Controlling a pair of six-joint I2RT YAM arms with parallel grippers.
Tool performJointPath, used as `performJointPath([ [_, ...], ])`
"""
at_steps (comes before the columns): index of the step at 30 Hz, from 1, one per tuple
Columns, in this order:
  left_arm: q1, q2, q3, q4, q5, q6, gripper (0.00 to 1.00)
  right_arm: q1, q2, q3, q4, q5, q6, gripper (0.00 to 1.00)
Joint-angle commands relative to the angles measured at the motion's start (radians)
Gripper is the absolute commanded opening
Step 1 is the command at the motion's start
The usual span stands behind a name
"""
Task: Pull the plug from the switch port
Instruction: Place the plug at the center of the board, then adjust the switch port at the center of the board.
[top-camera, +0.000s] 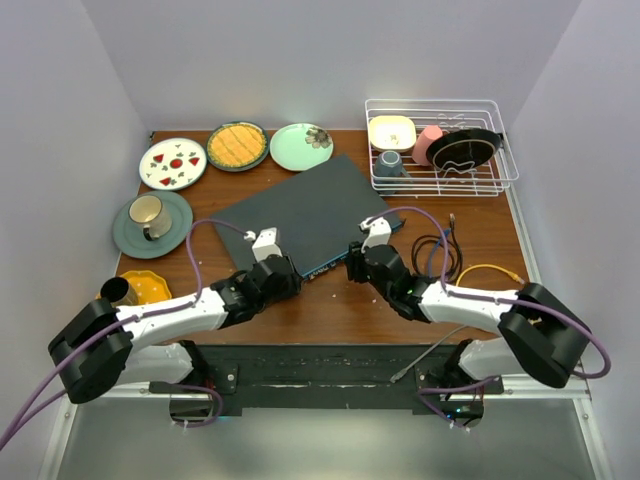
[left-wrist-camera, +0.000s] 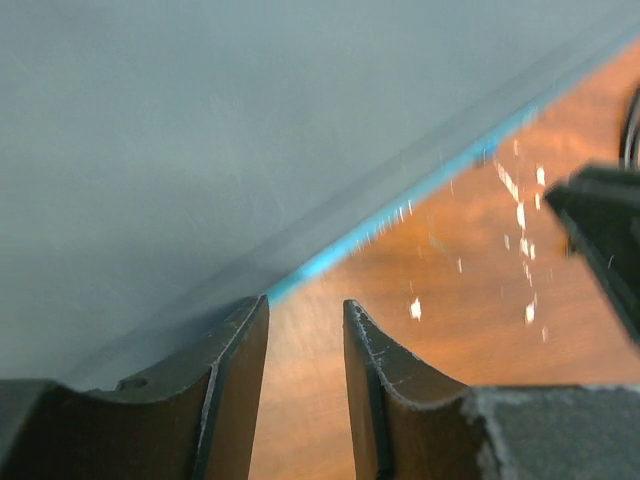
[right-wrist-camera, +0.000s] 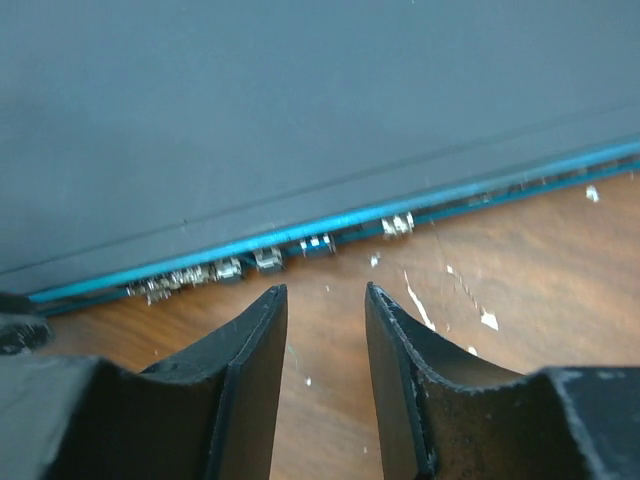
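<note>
While both arms reach in over the wooden desk (top-camera: 340, 310), the switch (top-camera: 305, 210) lies flat in its middle, turned askew, with its thin blue front edge facing the arms. Its far corner sits near a green plate (top-camera: 301, 146), and its right corner comes close to a wire dish rack (top-camera: 440, 188).

The left gripper (top-camera: 283, 270) is at the left part of that blue edge. In the left wrist view its two fingers (left-wrist-camera: 240, 350) stand apart with only bare wood between them, holding nothing. One fingertip is just beside the switch's edge, though whether it touches cannot be told.

The right gripper (top-camera: 353, 262) faces the same edge further right. From its wrist camera it is parted too and empty, pointing at a row of small metal sockets (right-wrist-camera: 265, 260) set along the blue strip, near them but apart.

Right of the switch, a coil of black cable (top-camera: 440, 262) and a yellow cable (top-camera: 490, 270) lie on the desk. To the left are a cup (top-camera: 150, 212) on a grey saucer (top-camera: 178, 235), a white plate with red shapes (top-camera: 172, 163) and an orange-patterned plate (top-camera: 237, 146).
</note>
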Motion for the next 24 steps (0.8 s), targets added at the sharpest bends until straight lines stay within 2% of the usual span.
performJointPath([
  [1, 0.053, -0.02, 0.062, -0.004, -0.055, 0.076, 0.41, 0.01, 0.037, 0.103, 0.038, -0.061, -0.087, 0.42],
  [4, 0.064, -0.011, 0.073, 0.006, -0.051, 0.081, 0.41, 0.018, 0.092, 0.184, -0.04, -0.085, -0.142, 0.43],
  [8, 0.075, -0.005, 0.065, 0.018, -0.039, 0.084, 0.42, 0.018, 0.151, 0.255, -0.137, -0.006, -0.136, 0.48],
  [9, 0.079, -0.005, 0.059, 0.023, -0.038, 0.084, 0.42, 0.018, 0.152, 0.255, -0.149, 0.0, -0.13, 0.58],
  [10, 0.082, -0.002, 0.046, 0.026, -0.033, 0.084, 0.42, 0.018, 0.151, 0.246, -0.151, -0.003, -0.124, 0.82],
  [11, 0.087, 0.0, 0.038, 0.064, -0.018, 0.083, 0.42, 0.018, 0.148, 0.238, -0.146, -0.008, -0.124, 0.99],
  [19, 0.098, 0.043, 0.018, 0.104, 0.034, 0.089, 0.42, 0.019, 0.094, 0.192, -0.142, 0.054, -0.156, 0.99],
  [23, 0.098, 0.044, 0.006, 0.113, 0.044, 0.089, 0.42, 0.019, 0.129, 0.186, -0.142, 0.057, -0.15, 0.86],
  [24, 0.096, 0.041, 0.001, 0.115, 0.047, 0.086, 0.42, 0.019, 0.129, 0.177, -0.137, 0.049, -0.151, 0.74],
])
